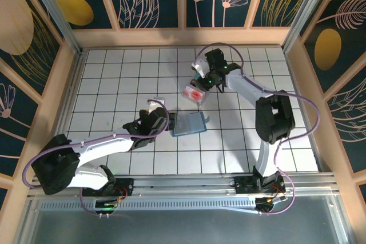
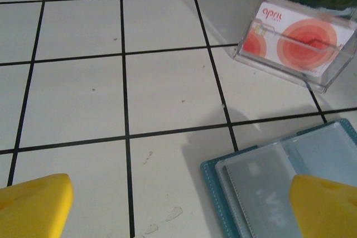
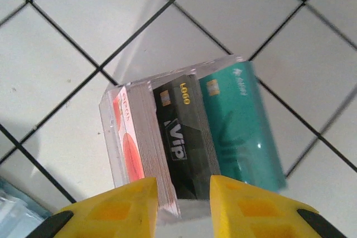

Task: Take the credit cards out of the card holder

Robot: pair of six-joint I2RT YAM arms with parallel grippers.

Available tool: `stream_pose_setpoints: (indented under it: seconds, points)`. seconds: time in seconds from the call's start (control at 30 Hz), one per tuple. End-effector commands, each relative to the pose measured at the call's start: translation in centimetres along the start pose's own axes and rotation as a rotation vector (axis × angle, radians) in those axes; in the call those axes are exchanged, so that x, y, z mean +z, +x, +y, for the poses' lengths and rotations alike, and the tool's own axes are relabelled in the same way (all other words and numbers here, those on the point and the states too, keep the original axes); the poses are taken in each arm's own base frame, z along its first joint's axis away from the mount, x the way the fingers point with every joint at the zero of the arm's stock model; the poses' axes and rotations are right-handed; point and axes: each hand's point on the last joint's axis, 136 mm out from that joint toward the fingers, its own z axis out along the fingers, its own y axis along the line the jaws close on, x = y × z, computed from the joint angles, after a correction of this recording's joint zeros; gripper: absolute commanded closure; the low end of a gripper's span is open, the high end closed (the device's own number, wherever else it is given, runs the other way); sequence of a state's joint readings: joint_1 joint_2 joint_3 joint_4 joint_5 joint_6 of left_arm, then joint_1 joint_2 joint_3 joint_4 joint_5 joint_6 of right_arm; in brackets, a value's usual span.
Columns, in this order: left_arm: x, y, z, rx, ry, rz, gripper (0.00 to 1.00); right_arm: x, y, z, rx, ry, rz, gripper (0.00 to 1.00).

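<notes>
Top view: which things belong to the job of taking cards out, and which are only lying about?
Belonging to the job: card holder, lying open; credit cards, standing in the clear stand; a VIP card in the holder's sleeve; clear stand itself.
Only about: tiled table.

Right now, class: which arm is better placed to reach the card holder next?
Probably left: the left pincer, open, hovers at the card holder; the right pincer is over the clear box.

A clear plastic box (image 2: 279, 66) sits on white tiles (image 2: 167, 93).
</notes>
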State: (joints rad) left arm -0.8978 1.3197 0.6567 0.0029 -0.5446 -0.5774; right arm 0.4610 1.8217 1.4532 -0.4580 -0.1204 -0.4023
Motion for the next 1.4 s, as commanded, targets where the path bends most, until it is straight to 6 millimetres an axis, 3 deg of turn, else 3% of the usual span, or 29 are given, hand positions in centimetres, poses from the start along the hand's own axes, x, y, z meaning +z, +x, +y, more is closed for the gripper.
stream_pose_setpoints:
  seconds: [0.0, 0.17, 0.3, 0.47, 0.63, 0.8, 0.97, 1.37]
  points:
    - [-0.8, -2.1, 0.8, -0.086, -0.031, -0.068, 0.01, -3.0, -0.9, -0.6, 0.140, 0.104, -0.064, 0.69]
    - [-0.8, -2.2, 2.9, -0.201, -0.051, -0.068, 0.01, -5.3, 1.2, 0.5, 0.358, 0.191, -0.075, 0.65]
    - [-0.2, -1.2, 5.4, -0.324, -0.062, -0.035, 0.01, -5.7, 3.5, 4.4, 0.486, 0.193, -0.041, 0.61]
    - [-0.1, -0.6, 7.3, -0.365, -0.112, -0.039, 0.01, -4.8, 6.3, 10.0, 0.545, 0.196, 0.032, 0.54]
    - [0.3, 0.2, 8.6, -0.419, -0.136, -0.029, 0.01, -2.6, 8.9, 15.3, 0.552, 0.172, 0.131, 0.49]
    - [0.4, 0.9, 9.2, -0.443, -0.154, -0.023, 0.01, -0.6, 9.9, 19.4, 0.488, 0.169, 0.200, 0.45]
    - [0.2, 1.5, 9.7, -0.466, -0.172, -0.024, 0.01, 1.0, 10.4, 21.1, 0.461, 0.151, 0.228, 0.43]
    - [0.0, 2.0, 10.2, -0.482, -0.185, -0.024, 0.01, 2.6, 10.0, 21.4, 0.464, 0.119, 0.226, 0.37]
